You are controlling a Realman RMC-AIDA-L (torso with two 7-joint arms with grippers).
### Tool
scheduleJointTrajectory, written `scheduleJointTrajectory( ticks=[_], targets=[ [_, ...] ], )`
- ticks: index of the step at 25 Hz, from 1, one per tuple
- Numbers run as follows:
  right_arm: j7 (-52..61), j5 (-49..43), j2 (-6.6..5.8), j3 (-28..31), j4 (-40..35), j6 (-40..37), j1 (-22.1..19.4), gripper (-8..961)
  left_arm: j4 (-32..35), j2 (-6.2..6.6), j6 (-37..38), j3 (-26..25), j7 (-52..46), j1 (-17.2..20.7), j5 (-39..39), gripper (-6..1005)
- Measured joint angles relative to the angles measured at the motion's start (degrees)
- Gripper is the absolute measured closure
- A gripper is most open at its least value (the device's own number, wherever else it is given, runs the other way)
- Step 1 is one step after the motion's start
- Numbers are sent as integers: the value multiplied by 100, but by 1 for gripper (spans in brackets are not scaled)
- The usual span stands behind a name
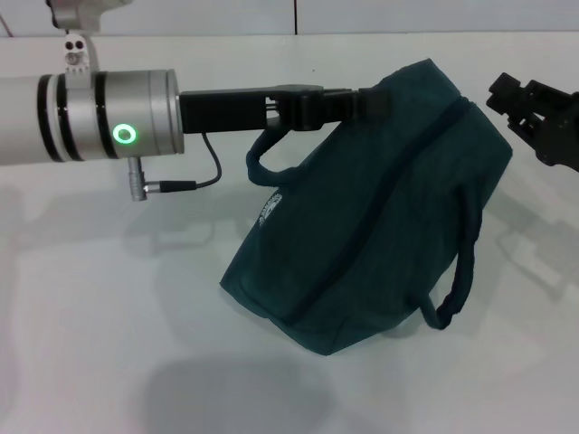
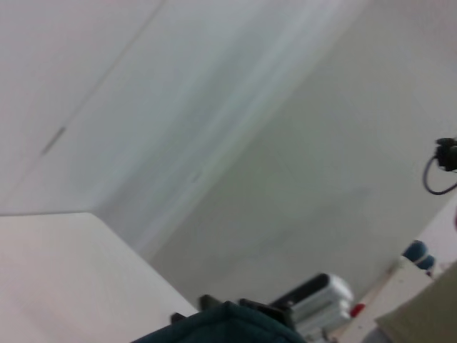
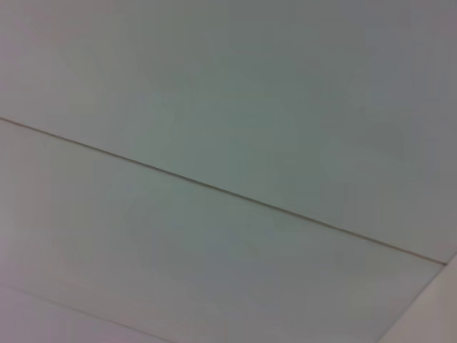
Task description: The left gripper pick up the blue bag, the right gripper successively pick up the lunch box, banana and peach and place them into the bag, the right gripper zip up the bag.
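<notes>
Left tool: clenched on blue bag, steadying its top corner.
Right tool: grip unclear, beside bag.

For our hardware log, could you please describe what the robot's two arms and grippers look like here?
The left gripper is black and boxy, on a silver cylinder with black bands, a glowing green ring light and a thin black cable looping beneath. Only a black, angular part of the right gripper shows at the head view's edge.
</notes>
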Motion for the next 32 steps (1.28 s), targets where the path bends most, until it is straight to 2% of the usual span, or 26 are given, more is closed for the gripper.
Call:
scheduleJointTrajectory(
  ticks=[3,7,14,22,32],
  targets=[
    [-6,45,-12,11,-34,-33,-77,731,-16,-14,-283,25,-9,-62,0,944],
    [-27,72,-53,23,-63,-76,-142,504,-36,-16,-645,28,-24,-182,-8,944],
    [-221,93,-87,30,-225,-252,-241,406,-382,-8,-1414,1,-100,-502,-33,944],
    [-318,95,-129,30,-298,-340,-270,293,-370,-8,-1709,-16,-81,-404,-150,941],
    [-862,89,-248,30,-527,-910,-244,218,52,26,-1361,-26,-110,-95,-623,579]
  ],
)
